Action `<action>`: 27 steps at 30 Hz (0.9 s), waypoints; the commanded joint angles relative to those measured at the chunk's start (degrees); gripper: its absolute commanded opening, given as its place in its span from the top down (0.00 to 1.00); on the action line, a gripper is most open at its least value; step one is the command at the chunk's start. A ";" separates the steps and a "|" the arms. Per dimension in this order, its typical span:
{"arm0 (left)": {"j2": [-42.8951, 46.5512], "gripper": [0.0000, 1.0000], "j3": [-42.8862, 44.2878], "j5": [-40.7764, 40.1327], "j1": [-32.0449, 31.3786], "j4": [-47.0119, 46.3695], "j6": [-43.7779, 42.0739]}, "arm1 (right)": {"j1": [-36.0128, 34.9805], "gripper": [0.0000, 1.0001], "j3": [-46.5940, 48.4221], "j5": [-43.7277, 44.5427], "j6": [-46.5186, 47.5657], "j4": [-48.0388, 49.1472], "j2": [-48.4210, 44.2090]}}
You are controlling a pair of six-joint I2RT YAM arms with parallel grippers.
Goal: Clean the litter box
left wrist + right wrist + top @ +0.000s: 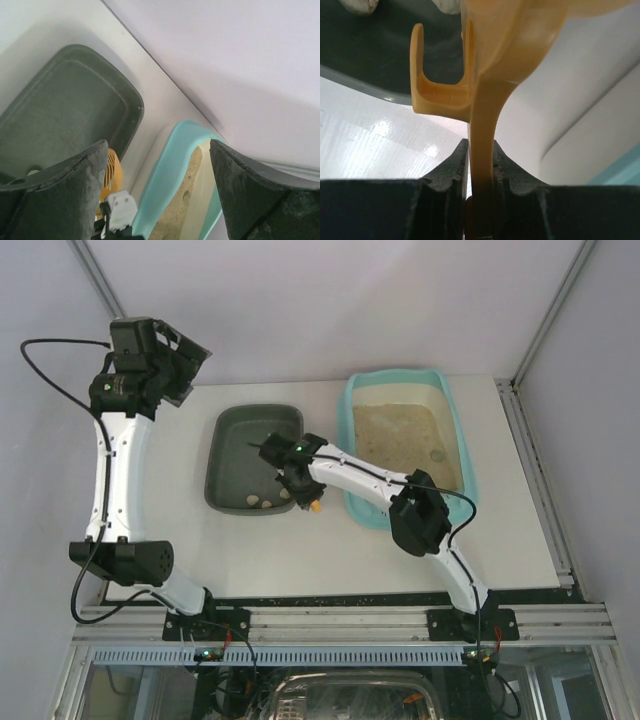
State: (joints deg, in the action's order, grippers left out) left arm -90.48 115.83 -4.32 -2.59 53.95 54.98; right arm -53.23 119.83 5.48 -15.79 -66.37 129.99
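Observation:
The light-teal litter box (351, 430) with beige litter (400, 440) lies at the back right; its rim shows in the left wrist view (172, 170) and a corner of it in the right wrist view (627, 170). My right gripper (297, 487) (481, 150) is shut on the handle of an orange slotted scoop (315, 506) (485, 75) (113, 172), held at the near right edge of the dark grey-green tub (228, 455). My left gripper (190, 370) (159, 144) is open and empty, raised high at the back left.
The dark tub (65, 110) (365, 55) holds a few pale clumps (266, 504) at its near end. One small lump (437, 455) lies in the litter. White walls close in behind the table, and a metal rail (540, 490) runs along the right edge.

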 commanded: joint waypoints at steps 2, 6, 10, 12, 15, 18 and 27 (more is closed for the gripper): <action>0.98 0.14 4.93 -2.21 5.30 4.03 0.85 | -5.92 1.00 2.98 17.94 3.65 -0.72 0.06; 1.85 0.15 5.61 -4.24 7.80 5.29 0.34 | -8.70 1.00 3.65 23.82 3.93 -1.55 0.66; 1.03 0.15 7.27 -4.69 8.72 5.25 -0.28 | -9.27 1.00 2.72 28.67 4.37 -1.20 0.33; 0.28 0.15 8.81 -5.12 8.88 5.32 -0.57 | -9.07 1.00 2.04 30.16 4.88 -0.58 0.12; -1.26 0.15 11.02 -4.90 8.86 5.10 -0.69 | -8.46 1.00 2.14 30.88 5.06 -0.32 0.08; -2.12 0.15 11.75 -3.67 8.84 4.35 -0.55 | -7.97 1.00 3.43 29.98 4.10 -1.18 -0.75; -2.47 0.15 -6.09 18.99 1.95 -15.15 1.65 | 2.93 1.00 2.45 8.50 -5.64 -9.43 -22.01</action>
State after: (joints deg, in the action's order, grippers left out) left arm -92.03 117.58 0.01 4.47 51.40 55.33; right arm -58.02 121.56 24.29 -14.74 -70.89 123.90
